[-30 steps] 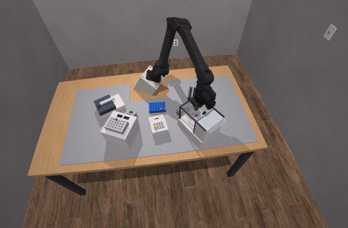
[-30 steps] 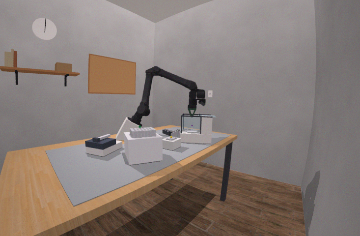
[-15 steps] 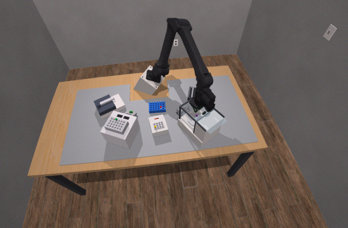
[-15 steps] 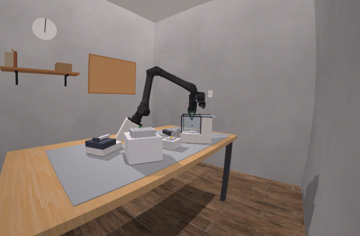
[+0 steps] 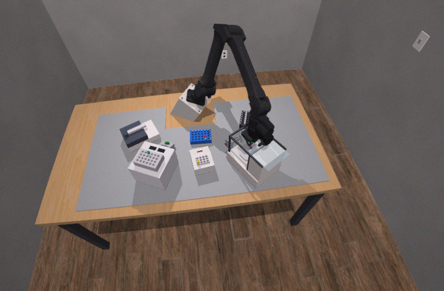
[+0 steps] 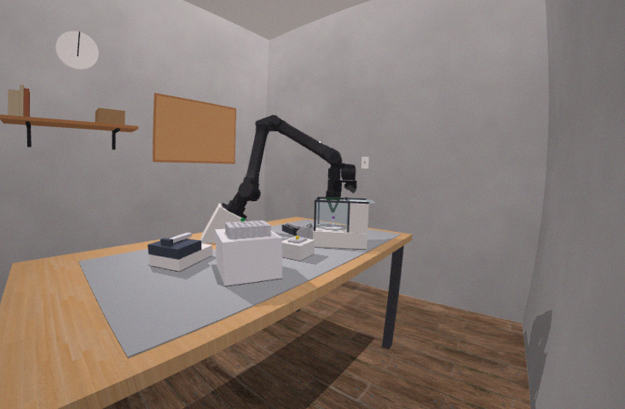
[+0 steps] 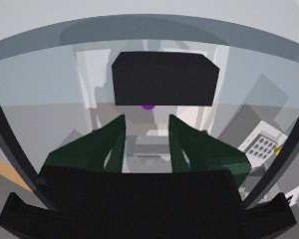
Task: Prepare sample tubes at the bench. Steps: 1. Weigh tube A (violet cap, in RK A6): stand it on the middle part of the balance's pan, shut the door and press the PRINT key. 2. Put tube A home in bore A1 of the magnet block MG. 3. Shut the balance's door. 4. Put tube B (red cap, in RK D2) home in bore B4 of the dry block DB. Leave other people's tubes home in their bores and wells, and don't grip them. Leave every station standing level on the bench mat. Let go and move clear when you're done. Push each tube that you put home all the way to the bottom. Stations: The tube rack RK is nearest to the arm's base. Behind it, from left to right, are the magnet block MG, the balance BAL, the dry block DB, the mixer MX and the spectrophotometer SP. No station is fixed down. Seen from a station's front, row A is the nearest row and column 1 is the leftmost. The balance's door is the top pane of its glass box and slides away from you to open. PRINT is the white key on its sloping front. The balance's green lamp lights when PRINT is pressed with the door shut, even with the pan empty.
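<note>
Tube A, with its violet cap [image 5: 251, 147] [image 6: 332, 217] [image 7: 148, 108], stands inside the balance's glass box, over the pan. In the wrist view a dark block partly hides the cap. The balance [image 5: 268, 173] [image 6: 342, 239] has its glass door [image 5: 271, 154] slid back, so the top is open. My gripper [image 5: 250, 142] [image 6: 332, 210] [image 7: 147, 120] points down through the opening, part open and empty, its fingertips just above the cap. Tube B, with its red cap [image 5: 205, 136], stands in the blue tube rack [image 5: 200, 142]. The PRINT key and the lamp cannot be made out.
The box's dark top rails [image 5: 238, 131] surround my gripper closely. The black magnet block [image 5: 243, 118] is beside the balance, partly behind the arm. The dry block [image 5: 194, 153] holds a yellow-capped tube. A large white station [image 5: 163, 162] and a navy-lidded one [image 5: 134, 137] stand farther along.
</note>
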Tool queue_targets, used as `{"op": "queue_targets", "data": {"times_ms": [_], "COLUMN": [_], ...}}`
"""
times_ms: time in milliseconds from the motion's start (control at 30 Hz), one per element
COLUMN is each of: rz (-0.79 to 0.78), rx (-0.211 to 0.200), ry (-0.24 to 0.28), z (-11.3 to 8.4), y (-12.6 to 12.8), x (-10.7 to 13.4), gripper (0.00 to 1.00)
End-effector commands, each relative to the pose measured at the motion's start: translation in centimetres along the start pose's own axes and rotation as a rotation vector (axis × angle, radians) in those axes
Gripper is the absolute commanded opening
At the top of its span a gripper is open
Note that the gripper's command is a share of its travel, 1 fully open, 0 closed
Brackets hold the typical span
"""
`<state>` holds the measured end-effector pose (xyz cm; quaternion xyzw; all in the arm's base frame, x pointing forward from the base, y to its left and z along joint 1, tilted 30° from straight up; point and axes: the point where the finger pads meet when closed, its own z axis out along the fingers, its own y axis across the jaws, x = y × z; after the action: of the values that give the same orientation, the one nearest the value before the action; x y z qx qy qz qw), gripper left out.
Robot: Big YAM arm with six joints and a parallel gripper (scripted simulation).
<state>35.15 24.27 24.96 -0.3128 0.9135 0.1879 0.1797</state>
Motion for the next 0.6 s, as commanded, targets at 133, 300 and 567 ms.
{"op": "queue_targets", "data": {"times_ms": [133,300,567], "rz": [0.005,0.004,0.0], "rx": [-0.003,0.007,0.007], "ry": [0.001,-0.043,-0.05], "z": [2.1,0.7,0.4], "y": [0.1,-0.2,-0.1], "x": [-0.3,-2.2,-2.2], "gripper": [0.36,0.36,0.36]}}
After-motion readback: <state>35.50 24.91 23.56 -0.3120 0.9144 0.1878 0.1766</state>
